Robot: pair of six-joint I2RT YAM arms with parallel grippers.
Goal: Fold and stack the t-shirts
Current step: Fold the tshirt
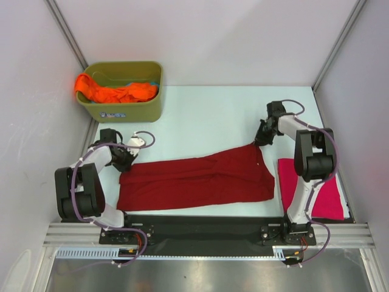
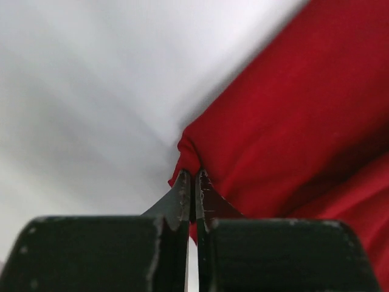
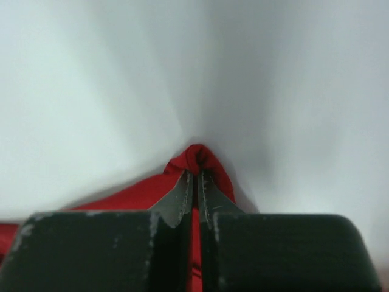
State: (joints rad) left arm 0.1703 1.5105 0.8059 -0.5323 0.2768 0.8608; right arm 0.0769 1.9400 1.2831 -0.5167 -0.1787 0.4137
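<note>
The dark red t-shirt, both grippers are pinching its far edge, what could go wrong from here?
1. The left gripper and right gripper each hold only a small nub of the dark red t-shirt at their tips; it may slip out when pulled.
2. The cloth lies rumpled, so creases may carry into the fold.
3. The pink t-shirt lies close beside its right edge; a sweep could drag it askew.

We log two matching arms, left arm [image 1: 82, 191] and right arm [image 1: 313, 161]: chunky black joint housings with white links between. Thin purple-grey cables [image 1: 150, 139] loop along each. Bases sit on a black base plate [image 1: 200, 226] over a silver rail [image 1: 200, 250]. Left gripper [image 2: 193, 179] and right gripper [image 3: 196, 176]: matte black fingers, serrated inner edges, pale scuff specks.
</note>
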